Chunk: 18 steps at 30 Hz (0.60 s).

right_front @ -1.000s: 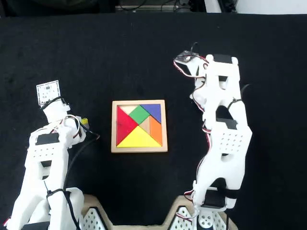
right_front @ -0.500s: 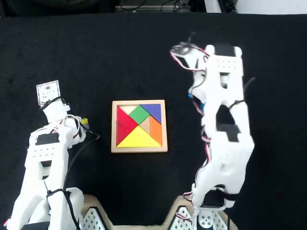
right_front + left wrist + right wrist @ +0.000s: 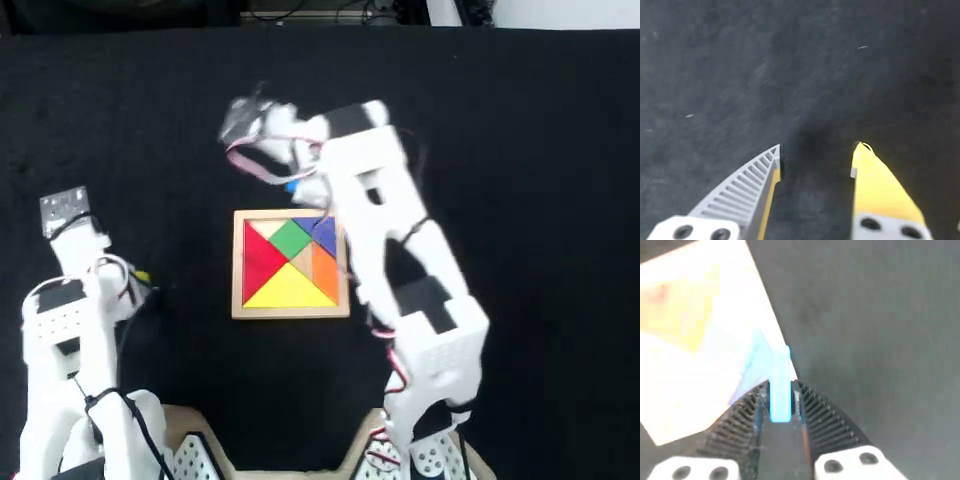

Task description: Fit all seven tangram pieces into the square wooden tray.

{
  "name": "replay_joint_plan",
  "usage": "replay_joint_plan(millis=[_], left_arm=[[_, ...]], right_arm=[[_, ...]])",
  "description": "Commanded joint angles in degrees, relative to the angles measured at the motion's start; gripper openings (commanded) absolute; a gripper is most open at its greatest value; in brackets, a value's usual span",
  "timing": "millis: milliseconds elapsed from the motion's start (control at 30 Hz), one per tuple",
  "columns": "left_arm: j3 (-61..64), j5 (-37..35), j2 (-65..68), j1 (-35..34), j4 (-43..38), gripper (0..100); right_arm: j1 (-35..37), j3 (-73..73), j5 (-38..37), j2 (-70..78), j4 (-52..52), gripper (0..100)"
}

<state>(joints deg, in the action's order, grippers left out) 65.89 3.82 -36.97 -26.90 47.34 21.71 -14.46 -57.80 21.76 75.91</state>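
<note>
Black cloth covers the desk (image 3: pixel 520 120), and the square wooden tray (image 3: pixel 290 312) lies at its middle with coloured pieces laid in. The right gripper (image 3: pixel 780 384) is clamped on a thin light-blue piece (image 3: pixel 781 365), held on edge just off the tray's far rim. The left gripper (image 3: pixel 817 150) hangs with its jaws apart over bare cloth, well away from the tray. To seat the piece well, I judge it should be carried over the pale patch at the tray's far-left corner — likely an open slot. There it should be turned to match its neighbours' edges, laid flat and released low. Some things are hard to tell — whether that patch is bare wood or a piece, and the held piece's outline, seen edge-on. The right arm also covers part of the tray's right rim.
</note>
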Motion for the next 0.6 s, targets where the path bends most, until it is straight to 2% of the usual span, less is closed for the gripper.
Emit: replay_joint_plan(millis=[0,133,567], left_arm=[[1.9,6.2,-1.4,-5.4,0.9,23],[2.7,7.4,-1.4,-8.7,0.8,23],[2.9,7.0,-1.4,-8.7,0.4,23]], right_arm=[[4.3,3.6,-4.6,-0.3,-7.0,1.0],[6.8,6.3,-4.8,0.0,-9.8,1.1],[8.8,6.5,-4.7,6.5,-15.9,1.1]])
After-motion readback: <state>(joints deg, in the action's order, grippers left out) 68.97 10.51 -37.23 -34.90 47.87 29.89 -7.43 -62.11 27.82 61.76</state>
